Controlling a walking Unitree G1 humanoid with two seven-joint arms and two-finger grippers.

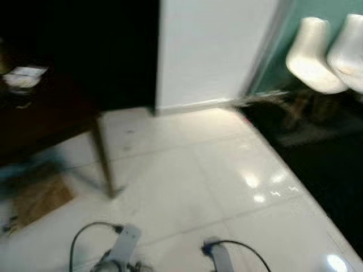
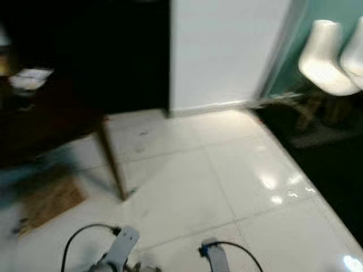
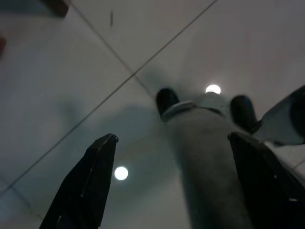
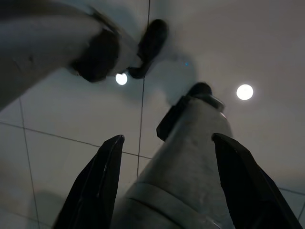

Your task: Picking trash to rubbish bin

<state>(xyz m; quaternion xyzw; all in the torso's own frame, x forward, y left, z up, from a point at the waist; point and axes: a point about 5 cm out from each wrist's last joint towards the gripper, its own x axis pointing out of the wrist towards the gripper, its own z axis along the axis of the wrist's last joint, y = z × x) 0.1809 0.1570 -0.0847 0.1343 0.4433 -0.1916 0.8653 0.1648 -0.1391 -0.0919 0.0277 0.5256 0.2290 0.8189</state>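
Looking forward and down, we see a blurred white tiled floor (image 1: 187,175) with a dark wooden surface (image 1: 39,113) at the left, carried on a slanted leg (image 1: 104,161). A pale, flat item (image 1: 24,76) lies on that surface; blur prevents us from telling what it is. A brown mat-like patch (image 1: 42,198) lies on the floor beneath it. A white wall panel (image 1: 215,51) stands ahead, and two white chair shells (image 1: 326,54) sit at the upper right over a dark floor area (image 1: 317,153). We cannot make out any trash or rubbish bin.

Both silver arms hang low at the bottom edge, the left arm (image 1: 122,246) and the right arm (image 1: 221,258). In the wrist views, the left gripper (image 3: 171,143) and the right gripper (image 4: 167,143) each point down at the tiles past the robot's grey legs, their black fingers (image 3: 93,181) spread wide and holding nothing.
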